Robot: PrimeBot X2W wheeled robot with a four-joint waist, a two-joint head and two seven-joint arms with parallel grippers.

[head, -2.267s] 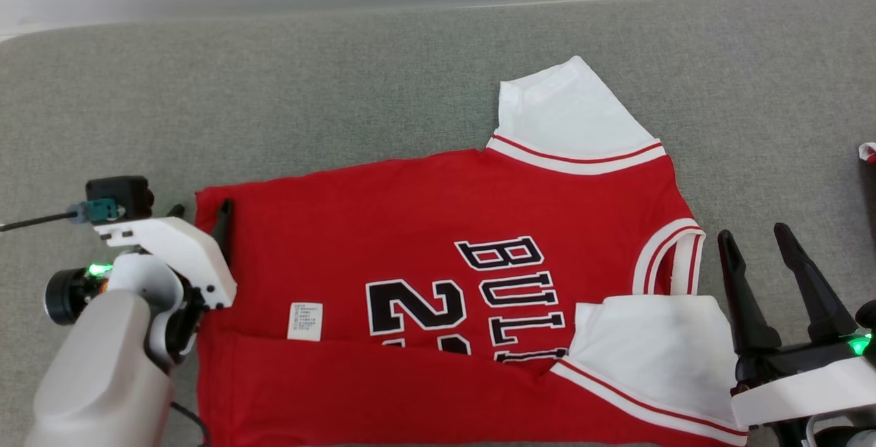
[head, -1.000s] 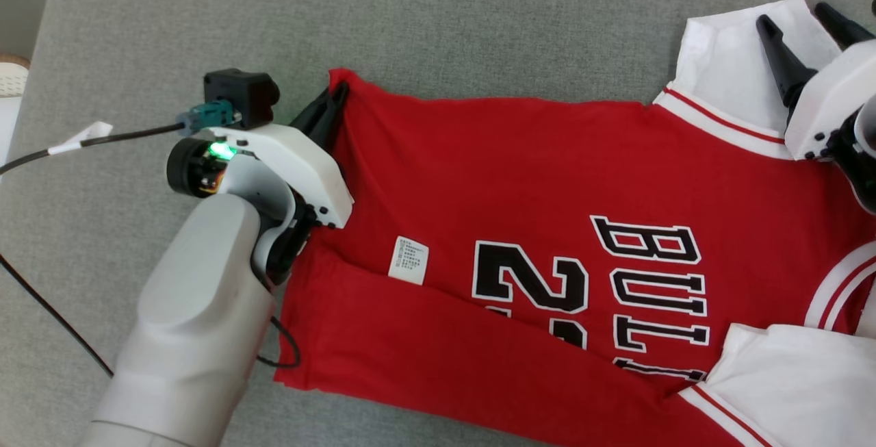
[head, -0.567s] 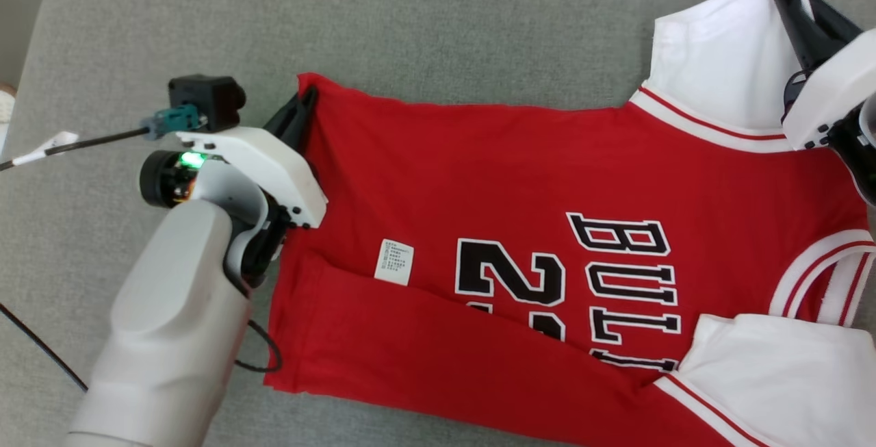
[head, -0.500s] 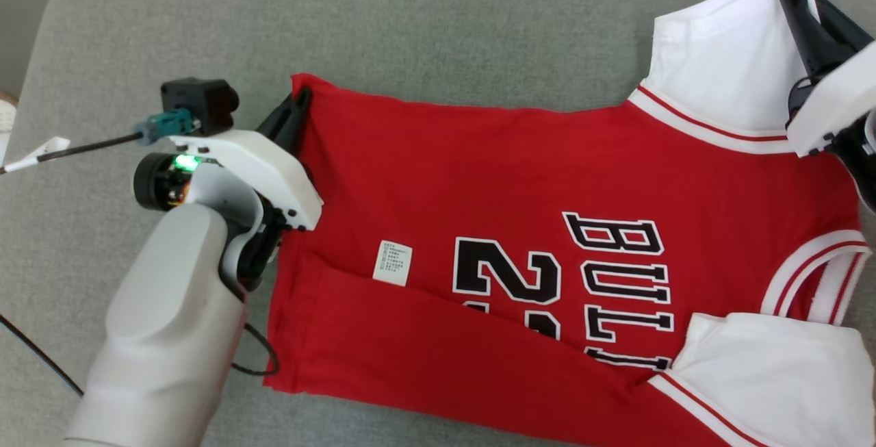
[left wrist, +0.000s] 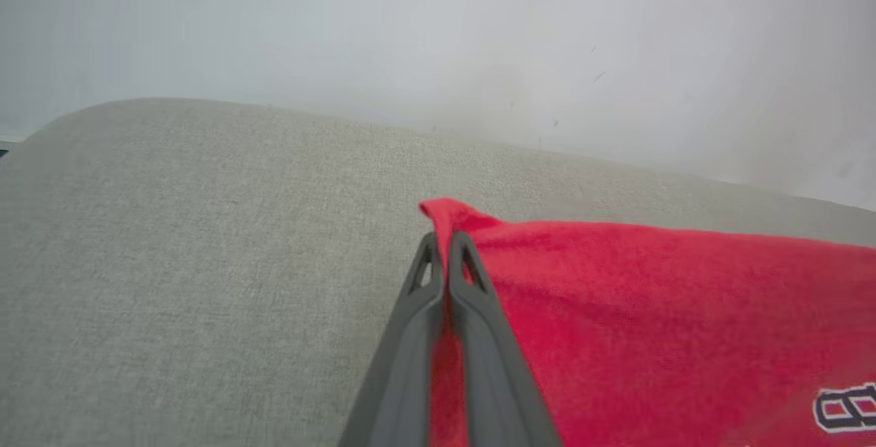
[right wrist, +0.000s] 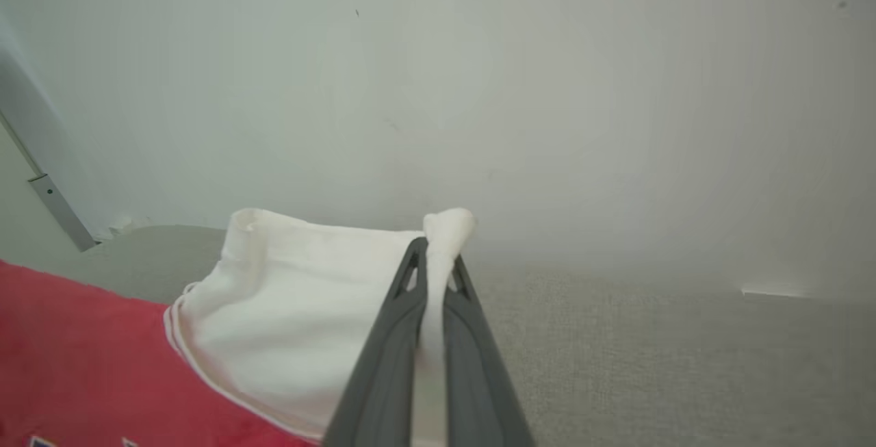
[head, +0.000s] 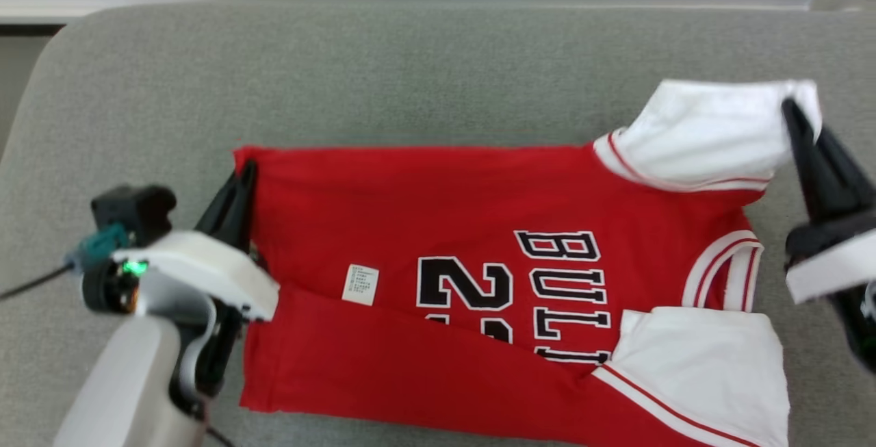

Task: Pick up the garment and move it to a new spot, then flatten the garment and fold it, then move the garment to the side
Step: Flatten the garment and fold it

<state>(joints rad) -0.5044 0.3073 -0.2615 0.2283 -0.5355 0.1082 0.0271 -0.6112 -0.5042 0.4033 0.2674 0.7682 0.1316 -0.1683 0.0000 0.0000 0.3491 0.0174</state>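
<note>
Fold in hand: left gripper point(head: 241, 183) clamps the red-and-white knit jersey point(head: 445, 214) at its far hem corner, right gripper point(head: 795, 118) pinches its white sleeve point(head: 705, 132); next, carry both nearward evenly.

**Right end effector point(head: 794, 110) clamps the white sleeve point(head: 705, 135)**

Moments ago it stood open beside the jersey point(head: 445, 200). Now its fingers are pinched on the far sleeve's edge, and that edge lifts off the grey cushion point(head: 342, 77).
</note>
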